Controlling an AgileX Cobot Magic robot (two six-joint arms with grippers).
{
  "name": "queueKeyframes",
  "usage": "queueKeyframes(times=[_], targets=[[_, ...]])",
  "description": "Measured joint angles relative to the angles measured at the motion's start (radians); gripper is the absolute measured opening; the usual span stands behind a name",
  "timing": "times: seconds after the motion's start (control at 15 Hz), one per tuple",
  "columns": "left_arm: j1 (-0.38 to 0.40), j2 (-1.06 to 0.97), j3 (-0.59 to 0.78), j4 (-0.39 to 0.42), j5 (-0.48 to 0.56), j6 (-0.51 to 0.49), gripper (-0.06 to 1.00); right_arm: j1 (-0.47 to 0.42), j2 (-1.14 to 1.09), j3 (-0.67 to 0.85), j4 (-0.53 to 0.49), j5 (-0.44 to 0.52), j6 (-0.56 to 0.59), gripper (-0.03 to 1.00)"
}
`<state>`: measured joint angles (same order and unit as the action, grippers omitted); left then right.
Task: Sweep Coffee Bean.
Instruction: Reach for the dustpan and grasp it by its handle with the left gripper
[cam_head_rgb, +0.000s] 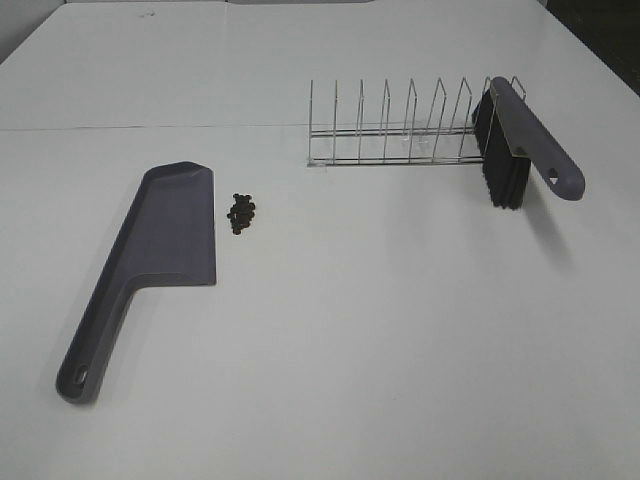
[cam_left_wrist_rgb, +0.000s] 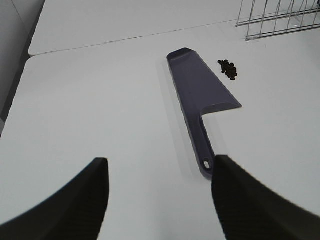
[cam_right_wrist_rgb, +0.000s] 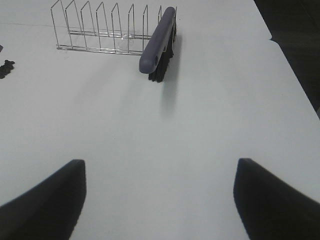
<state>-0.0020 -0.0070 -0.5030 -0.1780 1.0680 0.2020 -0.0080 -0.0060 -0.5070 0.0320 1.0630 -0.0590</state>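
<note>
White table with a dustpan, a brush in a wire rack, and a small heap of coffee beans; sweeping looks not yet begun.
Lying flat on the left side, the grey dustpan has the dark coffee beans in a tight cluster on the table just beside its long edge, and none are inside the pan. Well apart from the beans, the brush leans in the end slot of the wire rack with its bristles down. The left gripper hangs near the dustpan's handle end and the right gripper faces the brush from a distance. Both have jaws spread wide and empty. By this reading, every step remains: taking up the brush, steadying the pan, and pushing the beans in.
</note>
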Motion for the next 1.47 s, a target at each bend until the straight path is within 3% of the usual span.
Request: queueKeyframes(times=[1.47], targets=[[0.000, 0.000, 0.000, 0.000, 0.000, 0.000, 0.56, 0.000, 0.000, 0.000, 0.000, 0.000, 0.000, 0.68]])
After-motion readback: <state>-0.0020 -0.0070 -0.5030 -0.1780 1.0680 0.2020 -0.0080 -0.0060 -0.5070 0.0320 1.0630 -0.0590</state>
